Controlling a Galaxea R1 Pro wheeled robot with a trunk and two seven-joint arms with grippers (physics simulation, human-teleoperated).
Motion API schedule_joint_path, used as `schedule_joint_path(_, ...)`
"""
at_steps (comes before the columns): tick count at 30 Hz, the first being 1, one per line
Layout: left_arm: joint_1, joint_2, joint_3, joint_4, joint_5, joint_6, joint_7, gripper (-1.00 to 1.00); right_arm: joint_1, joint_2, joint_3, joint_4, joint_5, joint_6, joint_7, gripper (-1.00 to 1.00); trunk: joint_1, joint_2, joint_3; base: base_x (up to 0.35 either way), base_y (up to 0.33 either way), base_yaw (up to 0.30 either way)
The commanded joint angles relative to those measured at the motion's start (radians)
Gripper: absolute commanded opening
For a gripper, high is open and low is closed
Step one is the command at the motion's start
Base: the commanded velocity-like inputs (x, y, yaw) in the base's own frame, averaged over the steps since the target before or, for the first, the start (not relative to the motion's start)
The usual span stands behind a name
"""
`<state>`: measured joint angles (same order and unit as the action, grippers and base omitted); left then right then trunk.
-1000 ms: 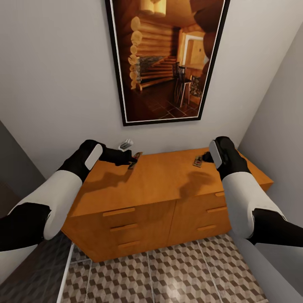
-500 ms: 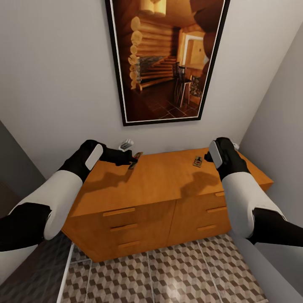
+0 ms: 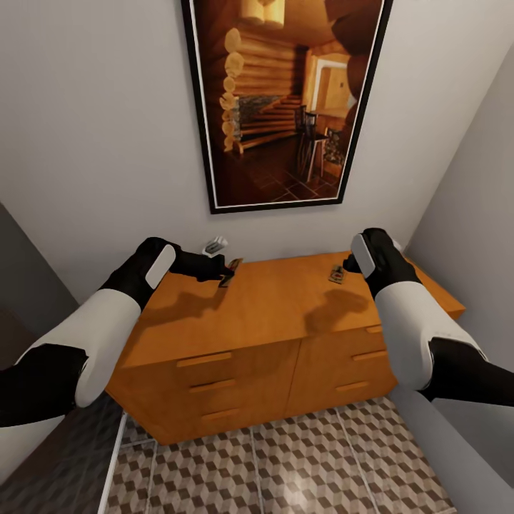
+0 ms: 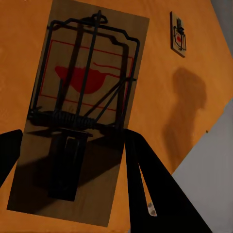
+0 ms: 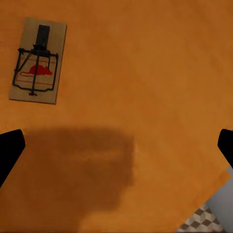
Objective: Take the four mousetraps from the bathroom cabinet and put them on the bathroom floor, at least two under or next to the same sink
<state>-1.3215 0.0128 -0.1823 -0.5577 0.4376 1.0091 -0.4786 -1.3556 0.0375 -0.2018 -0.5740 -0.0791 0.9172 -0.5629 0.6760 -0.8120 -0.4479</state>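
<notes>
The orange-brown cabinet [image 3: 271, 314] stands against the wall in front of me. My left gripper [image 3: 223, 271] hovers over its back left corner, shut on a mousetrap [image 3: 230, 273] that tilts off the top. In the left wrist view that mousetrap [image 4: 82, 111] sits between the dark fingers [image 4: 155, 194], and a second mousetrap [image 4: 178, 33] lies flat farther along the top. This second mousetrap [image 3: 337, 274] lies just ahead of my right gripper [image 3: 349, 265]. From the right wrist, the gripper [image 5: 116, 145] is open above bare wood, with the mousetrap [image 5: 38, 60] off to one side.
A large framed picture [image 3: 285, 100] hangs above the cabinet. A small white part of my left wrist shows behind the gripper. Grey walls close in on both sides. The cube-patterned bathroom floor [image 3: 285, 464] lies in front of the drawers.
My right arm has moved left and up a little, closer to the mousetrap on the cabinet top. The head view has shifted slightly. The left gripper holds its mousetrap in the same place.
</notes>
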Motion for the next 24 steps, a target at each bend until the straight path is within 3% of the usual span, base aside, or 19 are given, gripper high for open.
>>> schedule_joint_path(1,-0.001,0.001,-0.005,-0.001,-0.01,-0.001,-0.011,-1.0,-0.002,0.001,-0.004,0.002,-0.009,0.0,-0.008,1.0,0.0,-0.001,-0.001,0.0,0.15,0.0)
schedule_joint_path(9,-0.001,0.001,-0.004,-0.001,-0.01,-0.001,-0.029,-1.0,-0.006,0.001,-0.004,0.011,-0.012,0.0,-0.009,1.0,0.0,-0.001,-0.001,0.0,0.192,0.0)
schedule_joint_path(19,-0.001,0.001,-0.004,-0.001,-0.009,0.008,-0.102,-1.0,-0.006,0.002,-0.004,0.012,-0.013,0.0,-0.008,1.0,0.0,-0.001,-0.001,0.0,0.035,0.0)
schedule_joint_path(21,-0.001,0.001,-0.004,-0.001,-0.009,0.015,-0.143,-1.0,-0.007,0.003,-0.004,0.012,-0.013,-0.003,-0.008,1.0,0.0,-0.001,-0.001,0.0,0.006,0.0)
schedule_joint_path(24,-0.001,0.001,-0.007,0.0,-0.009,0.019,-0.265,-1.0,-0.007,0.003,-0.004,0.013,-0.012,-0.017,-0.009,1.0,0.0,-0.001,-0.001,0.0,0.002,0.0)
